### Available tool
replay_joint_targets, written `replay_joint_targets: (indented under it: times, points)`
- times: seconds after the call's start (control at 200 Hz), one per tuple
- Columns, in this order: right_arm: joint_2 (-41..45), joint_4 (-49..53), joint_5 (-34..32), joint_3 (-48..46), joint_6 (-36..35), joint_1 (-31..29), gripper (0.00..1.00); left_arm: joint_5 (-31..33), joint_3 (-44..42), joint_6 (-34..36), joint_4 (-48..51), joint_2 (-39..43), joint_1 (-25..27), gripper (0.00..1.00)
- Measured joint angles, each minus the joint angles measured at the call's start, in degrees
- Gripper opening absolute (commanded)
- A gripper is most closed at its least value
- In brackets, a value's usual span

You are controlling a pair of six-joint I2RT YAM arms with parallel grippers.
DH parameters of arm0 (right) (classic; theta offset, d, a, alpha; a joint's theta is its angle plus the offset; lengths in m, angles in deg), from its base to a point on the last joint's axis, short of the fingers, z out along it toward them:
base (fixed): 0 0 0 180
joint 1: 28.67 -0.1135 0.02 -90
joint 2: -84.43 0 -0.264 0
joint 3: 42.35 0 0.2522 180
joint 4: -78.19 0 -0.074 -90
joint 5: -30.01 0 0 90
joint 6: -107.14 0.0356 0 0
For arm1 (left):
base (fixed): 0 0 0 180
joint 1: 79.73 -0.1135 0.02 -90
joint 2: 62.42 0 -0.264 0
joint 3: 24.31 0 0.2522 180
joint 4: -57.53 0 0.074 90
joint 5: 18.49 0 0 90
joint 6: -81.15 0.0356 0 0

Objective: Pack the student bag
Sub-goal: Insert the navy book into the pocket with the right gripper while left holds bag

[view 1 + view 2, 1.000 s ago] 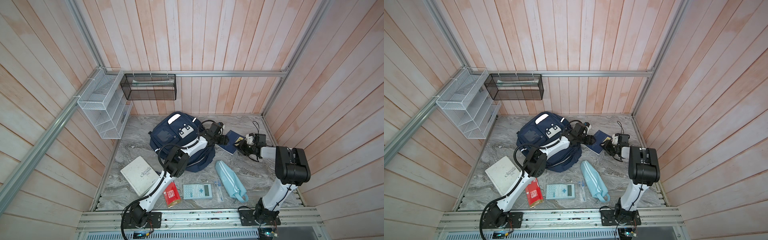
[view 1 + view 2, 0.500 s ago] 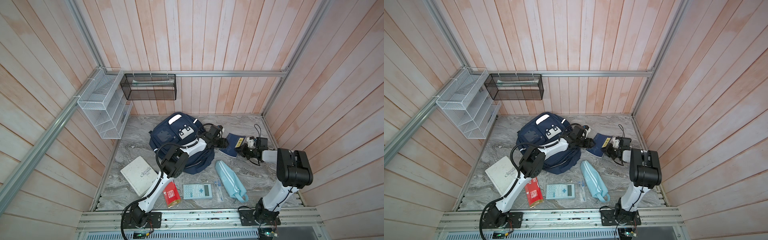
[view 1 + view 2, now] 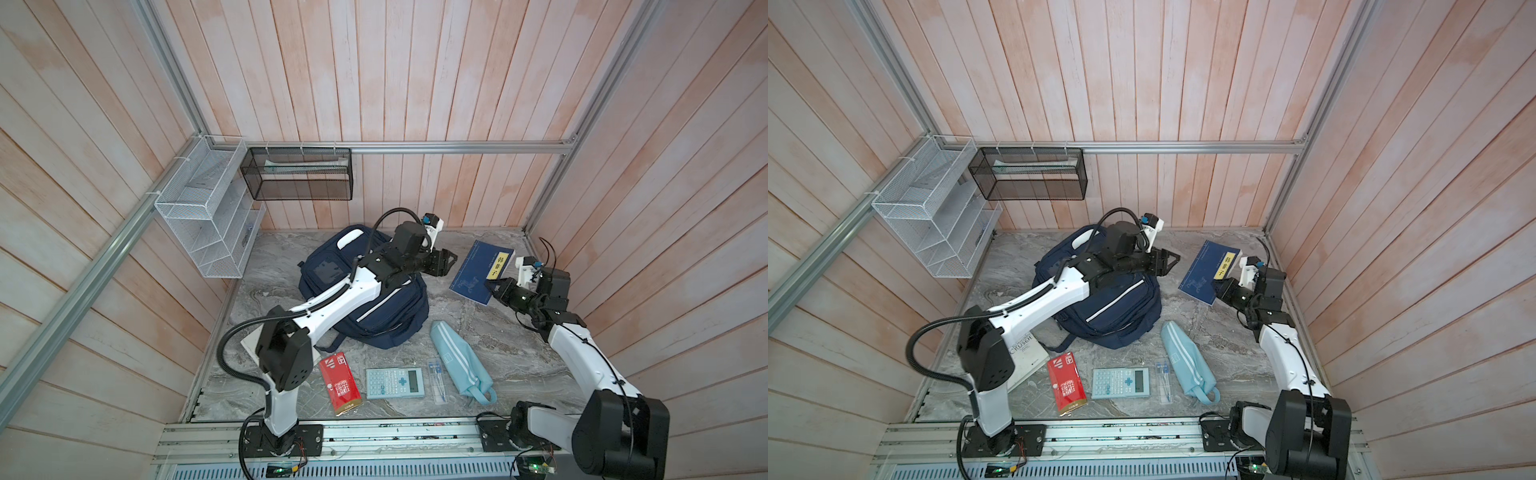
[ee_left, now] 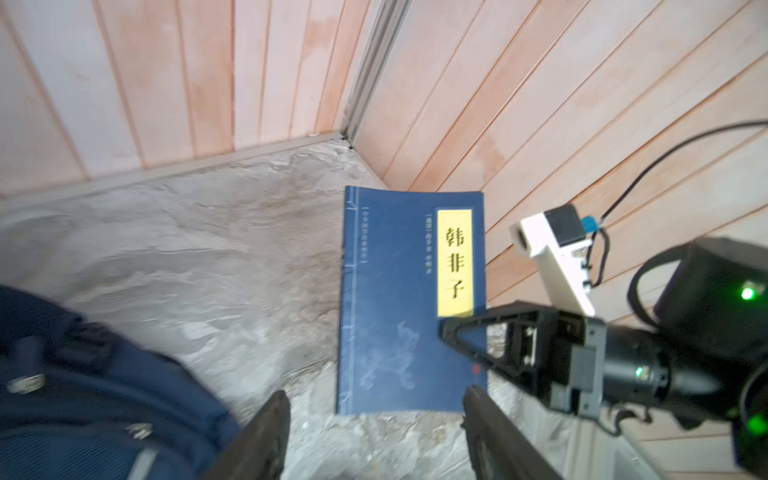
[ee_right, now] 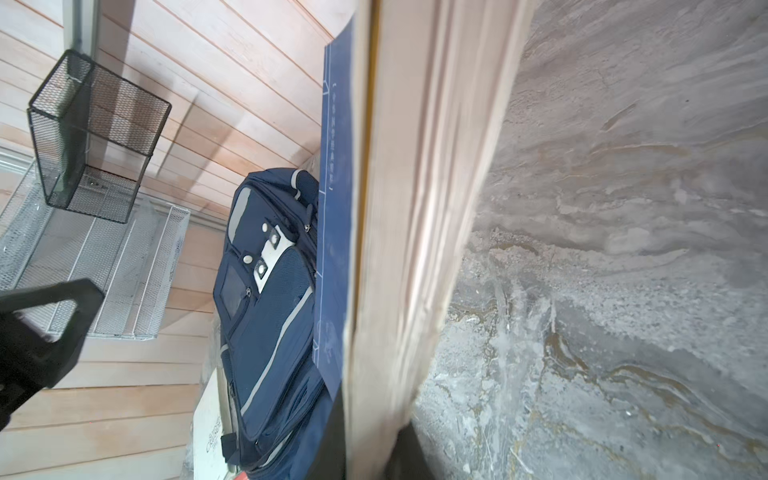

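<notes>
1. A second ago my right gripper (image 3: 493, 286) stood part open beside the blue book (image 3: 478, 270). Now its jaws are clamped on the book's near edge, just below the yellow title strip (image 4: 455, 262). In the right wrist view the page block runs straight between them.
2. With the pinch the book has shifted a little toward the back right corner. Its gripped edge looks raised off the marble tabletop (image 3: 270, 286), but I cannot tell whether the far edge has left it.
3. My left gripper (image 3: 446, 262) has risen well up. It hovers over the right-hand edge of the student bag (image 3: 390, 316), jaws apart and holding nothing, aimed at the book.
4. The student bag lies flat at the middle back of the tabletop, front pockets up, just left of the book. I see no open compartment in any view.
5. I judge that the first item is secured but nothing is packed. The pencil pouch (image 3: 457, 361), calculator (image 3: 395, 383) and red packet (image 3: 340, 382) lie near the front. The bag probably needs opening next, likely work for my free left gripper.
</notes>
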Motion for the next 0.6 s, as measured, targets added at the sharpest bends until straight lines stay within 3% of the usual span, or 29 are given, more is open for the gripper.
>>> replay_joint_targets:
  times: [0.135, 0.265, 0.595]
  points:
    - [5.7, 4.7, 1.2, -2.2, -0.7, 0.0, 0.0, 0.0, -19.1, 2.9, -2.5, 10.2, -3.9, 0.61]
    - [10.3, 8.6, 3.4, -3.6, -1.0, -0.8, 0.0, 3.6, -29.9, 5.4, -1.6, 10.5, -6.4, 0.66]
    - [17.2, 13.5, 5.3, -5.7, -1.5, -3.8, 0.0, 13.2, -31.2, 9.5, -2.0, 1.9, -2.0, 0.74]
